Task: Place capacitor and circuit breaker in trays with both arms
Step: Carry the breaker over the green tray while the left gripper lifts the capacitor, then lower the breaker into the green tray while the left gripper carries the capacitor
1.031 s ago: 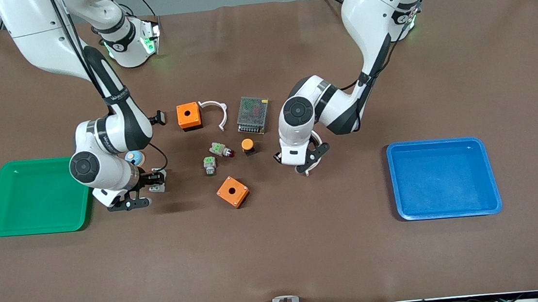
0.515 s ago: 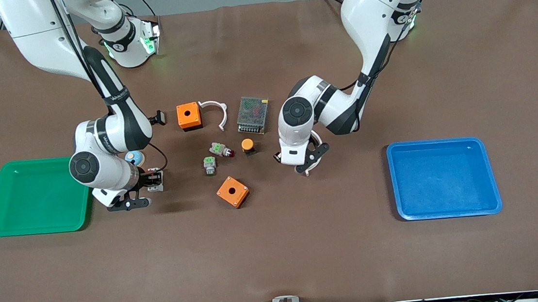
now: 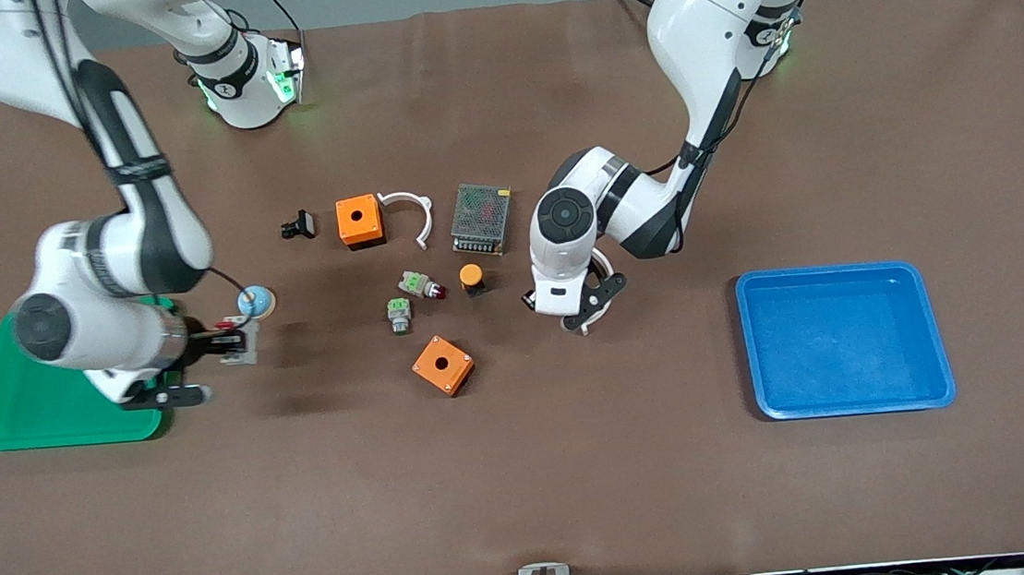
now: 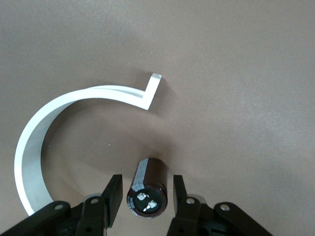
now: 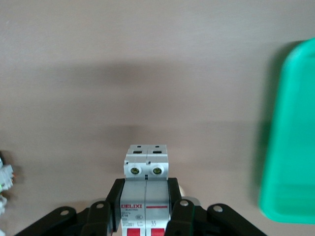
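Note:
My right gripper [image 3: 213, 344] is shut on the circuit breaker [image 3: 238, 345], a light-grey block with red levers. It holds it in the air beside the green tray [image 3: 14, 419], over the table next to the tray's edge. The right wrist view shows the circuit breaker [image 5: 146, 169] clamped between the right gripper's [image 5: 145, 196] fingers, with the green tray [image 5: 290, 147] to one side. My left gripper [image 3: 590, 305] is low over the table near its middle. In the left wrist view the left gripper [image 4: 146, 183] is open. The black capacitor [image 4: 148, 186] lies between its fingers with a gap on each side.
A white curved clip [image 4: 37, 142] lies beside the capacitor. The blue tray [image 3: 846, 339] is at the left arm's end. Between the arms lie two orange boxes [image 3: 359, 220] [image 3: 443, 365], a mesh-topped unit [image 3: 481, 218], an orange-capped button [image 3: 471, 278], green-topped parts [image 3: 399, 315], a black clip [image 3: 298, 225] and a blue knob [image 3: 256, 302].
My right arm has carried the circuit breaker toward the green tray. The black clip now stands clear of it. The left arm has hardly moved.

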Robot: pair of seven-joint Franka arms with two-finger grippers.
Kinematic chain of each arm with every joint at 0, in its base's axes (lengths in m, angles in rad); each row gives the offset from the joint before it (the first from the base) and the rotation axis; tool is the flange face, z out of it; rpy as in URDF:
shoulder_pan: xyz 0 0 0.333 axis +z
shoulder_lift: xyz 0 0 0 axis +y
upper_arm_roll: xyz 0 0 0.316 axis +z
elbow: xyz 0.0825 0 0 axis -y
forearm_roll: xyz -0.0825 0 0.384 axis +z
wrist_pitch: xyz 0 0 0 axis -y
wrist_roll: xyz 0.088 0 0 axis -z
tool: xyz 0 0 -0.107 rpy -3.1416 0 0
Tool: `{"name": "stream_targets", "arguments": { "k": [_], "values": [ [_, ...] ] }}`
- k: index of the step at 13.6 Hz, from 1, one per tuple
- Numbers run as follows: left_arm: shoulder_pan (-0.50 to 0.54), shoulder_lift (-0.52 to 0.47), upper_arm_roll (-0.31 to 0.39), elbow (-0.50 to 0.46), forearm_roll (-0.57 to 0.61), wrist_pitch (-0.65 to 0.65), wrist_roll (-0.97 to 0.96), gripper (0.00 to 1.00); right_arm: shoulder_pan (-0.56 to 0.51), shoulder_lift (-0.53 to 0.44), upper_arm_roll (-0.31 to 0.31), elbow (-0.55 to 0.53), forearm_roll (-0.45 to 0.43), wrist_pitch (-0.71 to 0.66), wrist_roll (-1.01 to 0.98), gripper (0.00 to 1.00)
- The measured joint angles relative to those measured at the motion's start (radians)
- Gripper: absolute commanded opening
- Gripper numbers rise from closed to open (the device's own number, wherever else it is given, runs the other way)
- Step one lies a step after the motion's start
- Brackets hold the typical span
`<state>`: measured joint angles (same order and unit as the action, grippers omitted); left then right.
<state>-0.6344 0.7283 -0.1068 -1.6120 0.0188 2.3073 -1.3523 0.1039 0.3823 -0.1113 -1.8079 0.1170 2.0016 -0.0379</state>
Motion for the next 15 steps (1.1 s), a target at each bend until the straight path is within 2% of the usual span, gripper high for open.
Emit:
{"name": "stream_targets", "arguments": {
  "k": [2,4,5,8,11,15],
  "values": [
    [0.0,0.006,0.0,0.0,0.0,0.015,0.0,0.29,-0.106,-0.003,-0.004,0.029,-0.004,-0.025,-0.095,0.19],
    [0.0,0.009,0.0,0.0,0.0,0.022,0.0,0.07,-0.219,0.004,-0.006,0.046,-0.036,-0.022,-0.196,0.19],
    [0.0,0.009,0.0,0.0,0.0,0.024,0.0,0.02,-0.266,0.014,-0.006,0.06,-0.057,-0.021,-0.221,0.19],
    [0.006,0.004,0.004,0.009,0.0,0.028,0.0,0.0,-0.354,0.078,-0.006,0.095,-0.078,0.004,-0.269,0.19],
    [0.048,-0.049,0.01,0.022,0.0,0.01,0.08,0.01,-0.392,0.141,-0.006,0.101,-0.079,0.079,-0.304,0.2],
    [0.188,-0.173,0.015,0.027,0.001,-0.153,0.326,0.01,-0.406,0.192,-0.006,0.103,-0.08,0.116,-0.33,0.21]
  ]
}}
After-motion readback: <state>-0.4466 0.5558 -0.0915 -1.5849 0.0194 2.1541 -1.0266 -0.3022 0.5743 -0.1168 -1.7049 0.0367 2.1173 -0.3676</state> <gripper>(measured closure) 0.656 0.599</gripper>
